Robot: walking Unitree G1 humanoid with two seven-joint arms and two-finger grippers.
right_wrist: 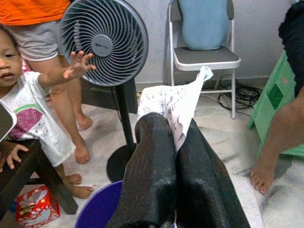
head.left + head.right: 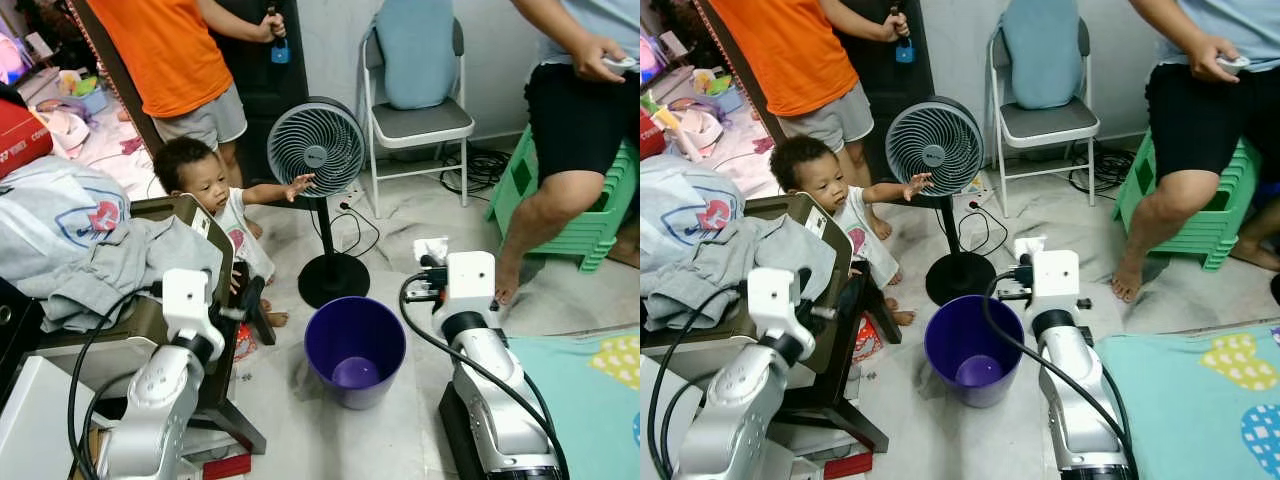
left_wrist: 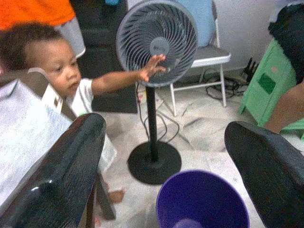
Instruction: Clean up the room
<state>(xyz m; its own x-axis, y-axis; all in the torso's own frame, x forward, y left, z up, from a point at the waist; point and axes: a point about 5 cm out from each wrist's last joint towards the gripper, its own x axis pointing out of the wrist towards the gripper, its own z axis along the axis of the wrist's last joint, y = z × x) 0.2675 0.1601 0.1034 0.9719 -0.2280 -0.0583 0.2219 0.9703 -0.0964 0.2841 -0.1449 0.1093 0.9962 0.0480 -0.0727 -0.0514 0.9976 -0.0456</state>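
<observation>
Mid-disposal, by the look of it: printed paper scrap (image 1: 176, 105) carried toward purple bin (image 2: 355, 350) on floor, centre, near pedestal fan (image 2: 318, 148). Next move needed: shift left over bin mouth, then release. Toddler (image 2: 205, 195) close on left. Right gripper (image 1: 183, 130) clamped on scrap, just right of bin. Left gripper (image 3: 164, 156) spread wide, empty.

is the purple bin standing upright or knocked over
Upright. The purple bin stands on its base on the floor, mouth facing up, beside the fan, with its inner bottom visible.
</observation>
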